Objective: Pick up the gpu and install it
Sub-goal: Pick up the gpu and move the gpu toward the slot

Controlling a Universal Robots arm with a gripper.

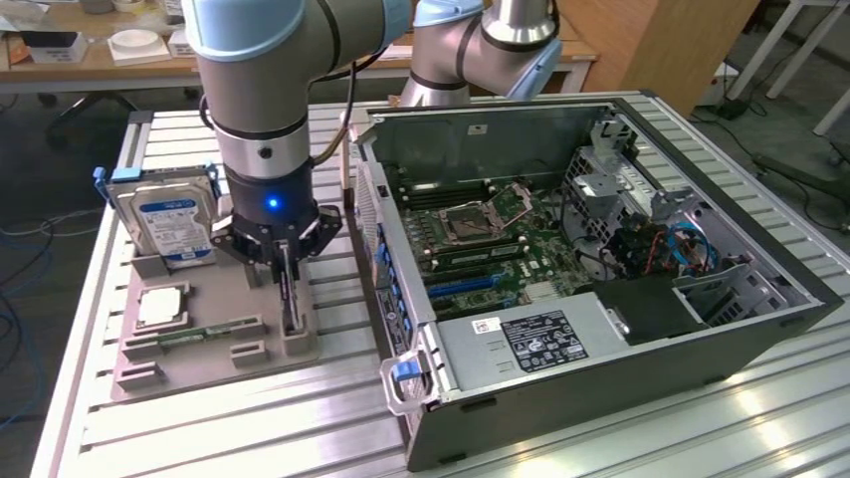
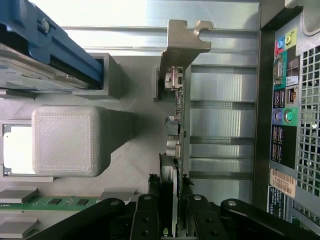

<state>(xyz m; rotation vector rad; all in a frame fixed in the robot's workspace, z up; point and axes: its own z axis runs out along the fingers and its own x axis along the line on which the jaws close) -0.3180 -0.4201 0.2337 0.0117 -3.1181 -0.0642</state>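
Gpu (image 2: 179, 115) is standing on edge in a slot of the grey holder tray (image 1: 199, 370), leaving both flat faces exposed. The gripper (image 2: 170, 212) is clamping those faces from above, beside the open computer case (image 1: 743, 344).

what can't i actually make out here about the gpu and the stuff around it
- gpu: wrist view, seen edge-on, so both faces are hidden; its near end is covered by the tool.
- gpu's upper part: exterior view, blocked by the tool.
- hard drive: wrist view, cut off by the picture's edge.
- power supply label: exterior view, print too small to read.
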